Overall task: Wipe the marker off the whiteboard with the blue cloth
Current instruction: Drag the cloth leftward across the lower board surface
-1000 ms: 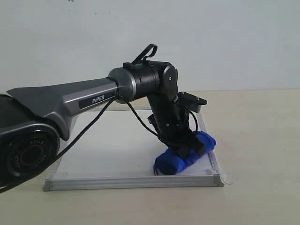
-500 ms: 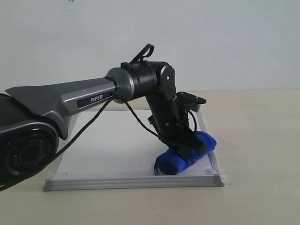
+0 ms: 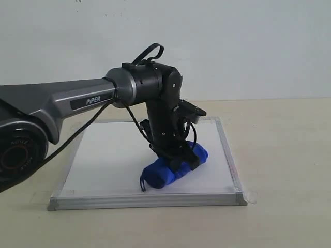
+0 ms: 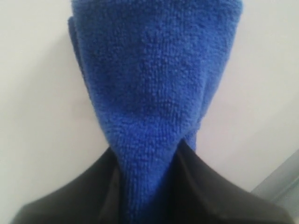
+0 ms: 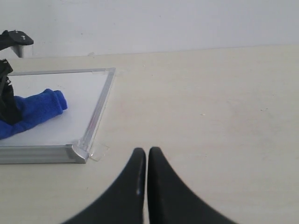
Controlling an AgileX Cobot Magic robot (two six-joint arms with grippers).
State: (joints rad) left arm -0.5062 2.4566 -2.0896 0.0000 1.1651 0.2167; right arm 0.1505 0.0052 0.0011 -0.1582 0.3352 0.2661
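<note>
Left arm [image 3: 77,101] extends roughly level from the left of the exterior view, wrist bent steeply downward. Left gripper [image 3: 181,156] points down, its fingers clamped on the blue cloth [image 3: 161,173]. Right gripper [image 5: 146,152] is held above the table, fingertips pressed together.

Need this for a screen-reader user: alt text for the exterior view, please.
The left gripper clamps a rolled blue cloth resting on a metal-framed whiteboard that lies flat on a beige table. The board's visible surface looks clean.

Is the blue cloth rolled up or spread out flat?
Rolled up: the blue cloth is a sausage-shaped bundle lying on the whiteboard, pinched in the left tool.
</note>
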